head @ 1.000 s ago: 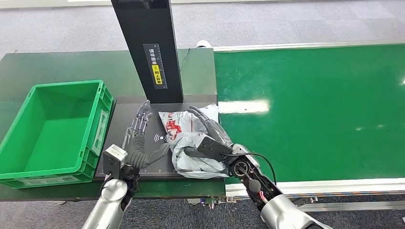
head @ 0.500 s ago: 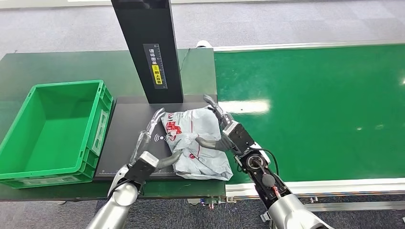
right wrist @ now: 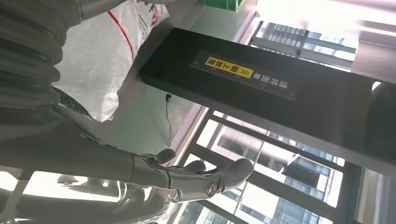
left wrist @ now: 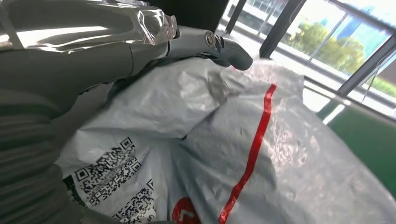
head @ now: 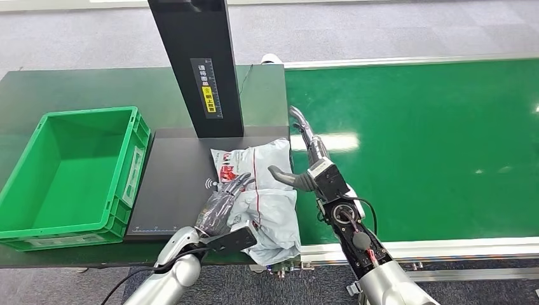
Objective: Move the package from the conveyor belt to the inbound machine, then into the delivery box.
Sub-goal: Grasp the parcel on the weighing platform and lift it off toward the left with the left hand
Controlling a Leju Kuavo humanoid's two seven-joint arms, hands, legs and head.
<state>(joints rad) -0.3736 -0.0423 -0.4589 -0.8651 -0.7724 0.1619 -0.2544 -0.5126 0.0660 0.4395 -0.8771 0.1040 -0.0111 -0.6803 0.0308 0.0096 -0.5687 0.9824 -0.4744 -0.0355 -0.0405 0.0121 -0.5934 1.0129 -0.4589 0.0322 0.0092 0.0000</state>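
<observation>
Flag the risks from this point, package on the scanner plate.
1. The package overhangs the near edge of the black scanner plate; it may slide off toward the floor.
2. The left hand rests on the soft bag from one side while the right hand is off it with fingers spread, so a lift may let the bag sag or slip.
3. The green delivery box lies across the plate; dragging the bag could snag on its rim.

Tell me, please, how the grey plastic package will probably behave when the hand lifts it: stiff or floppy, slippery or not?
Probably floppy: the package is crumpled and creased, and one end droops over the scanner plate edge. Possibly slippery, since its film looks glossy in the left wrist view. It seems light, because the left hand resting on it hardly flattens its folds.
</observation>
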